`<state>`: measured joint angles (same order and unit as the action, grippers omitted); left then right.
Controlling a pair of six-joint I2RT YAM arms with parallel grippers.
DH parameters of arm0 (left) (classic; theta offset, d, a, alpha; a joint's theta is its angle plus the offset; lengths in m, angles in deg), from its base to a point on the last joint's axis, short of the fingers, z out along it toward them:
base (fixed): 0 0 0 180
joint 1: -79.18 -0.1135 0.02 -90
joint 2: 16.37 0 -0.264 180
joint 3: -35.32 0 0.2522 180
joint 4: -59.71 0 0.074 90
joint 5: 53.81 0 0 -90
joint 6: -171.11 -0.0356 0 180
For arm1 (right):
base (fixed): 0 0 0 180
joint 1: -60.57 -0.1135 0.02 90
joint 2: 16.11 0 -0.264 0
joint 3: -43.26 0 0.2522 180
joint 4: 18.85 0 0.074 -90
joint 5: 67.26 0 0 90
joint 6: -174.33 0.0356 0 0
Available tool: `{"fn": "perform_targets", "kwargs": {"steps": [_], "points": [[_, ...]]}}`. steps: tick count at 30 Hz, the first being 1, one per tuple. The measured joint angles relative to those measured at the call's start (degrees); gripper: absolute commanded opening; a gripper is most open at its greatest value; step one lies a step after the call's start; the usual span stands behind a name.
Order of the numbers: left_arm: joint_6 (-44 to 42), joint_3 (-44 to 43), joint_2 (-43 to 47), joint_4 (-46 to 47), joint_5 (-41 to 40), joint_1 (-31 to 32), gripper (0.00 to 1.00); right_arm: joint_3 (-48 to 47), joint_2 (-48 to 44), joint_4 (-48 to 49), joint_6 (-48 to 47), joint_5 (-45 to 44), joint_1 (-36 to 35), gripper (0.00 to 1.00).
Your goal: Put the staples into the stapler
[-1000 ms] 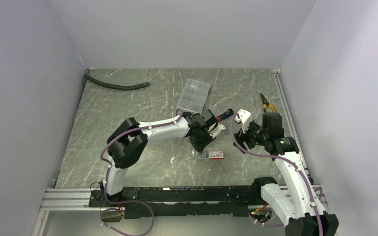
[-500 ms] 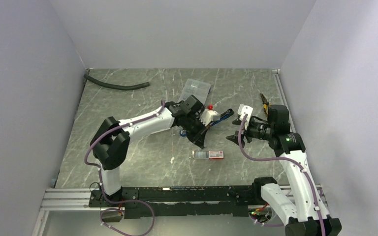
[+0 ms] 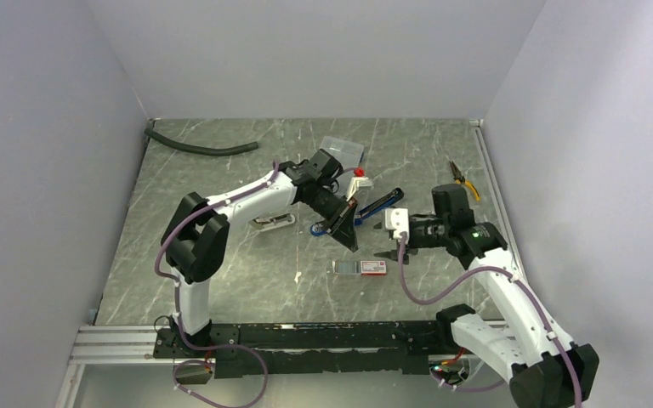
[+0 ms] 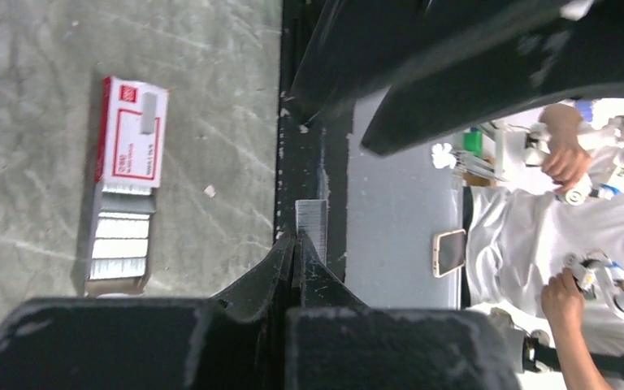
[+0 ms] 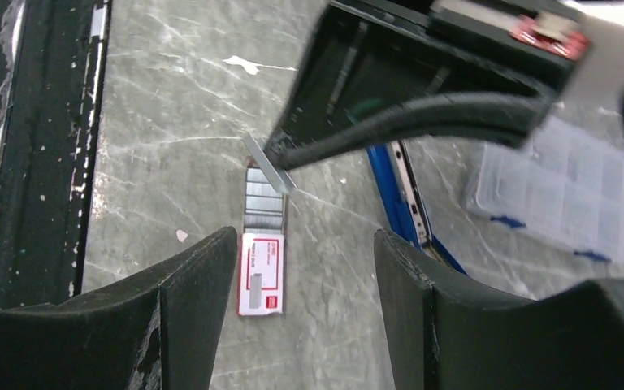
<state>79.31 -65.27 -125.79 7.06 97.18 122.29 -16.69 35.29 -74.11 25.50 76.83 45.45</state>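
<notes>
The left tool (image 4: 295, 242) was pinched shut on a single strip of staples (image 4: 311, 221). It gripped the strip near its middle, so both ends stuck out unsupported either side of the fingertips. The strip hung above the bench (image 3: 221, 255) near the centre of the top view. The staple box (image 3: 373, 267) lay just below it in the frame, and the open blue stapler (image 3: 384, 202) lay to its upper right. More staples lay in the dark tray (image 4: 114, 286) slid out of that box. The right tool (image 5: 302, 236) stood with its jaws wide and nothing between them, reaching in from the right of the frame.

The main hazard appeared to be the strip itself. Glued staples snap easily, and so thin a grip could let the strip swivel or slip out on the way.

If it reached the stapler skewed, it would likely ride up on the edge of the channel rather than drop in. The stapler lay loose on the bench, so any downward push could shove it aside unless the right tool steadied it first. If the right tool closed on the strip off-centre instead, it might break it or knock it free.
</notes>
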Motion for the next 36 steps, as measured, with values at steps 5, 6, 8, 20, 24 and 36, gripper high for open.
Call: {"fn": "perform_targets", "kwargs": {"steps": [5,6,8,20,24,36], "points": [[-0.6,-1.6,-1.1,-1.2,5.5,0.0,0.03,0.8,0.1,2.1,-1.4,-2.2,-6.4,0.61],[-0.6,-1.6,-1.1,-1.3,6.3,0.0,0.03,1.0,-0.1,2.4,-1.6,-2.4,-6.8,0.60],[-0.6,-1.6,-1.1,-1.3,7.3,0.0,0.03,1.4,-1.0,2.8,-1.7,-2.9,-7.6,0.59],[-1.2,-2.2,-1.4,-2.9,9.9,0.8,0.03,1.8,-3.2,4.5,-2.0,-5.0,-10.0,0.46],[-1.6,-2.6,-1.9,-3.1,10.1,1.6,0.03,1.8,-3.1,4.5,-2.5,-5.8,-10.8,0.44],[-2.0,-2.6,-2.7,-3.9,10.2,1.9,0.03,1.8,-3.0,2.4,-4.7,-6.5,-12.7,0.41]]}}
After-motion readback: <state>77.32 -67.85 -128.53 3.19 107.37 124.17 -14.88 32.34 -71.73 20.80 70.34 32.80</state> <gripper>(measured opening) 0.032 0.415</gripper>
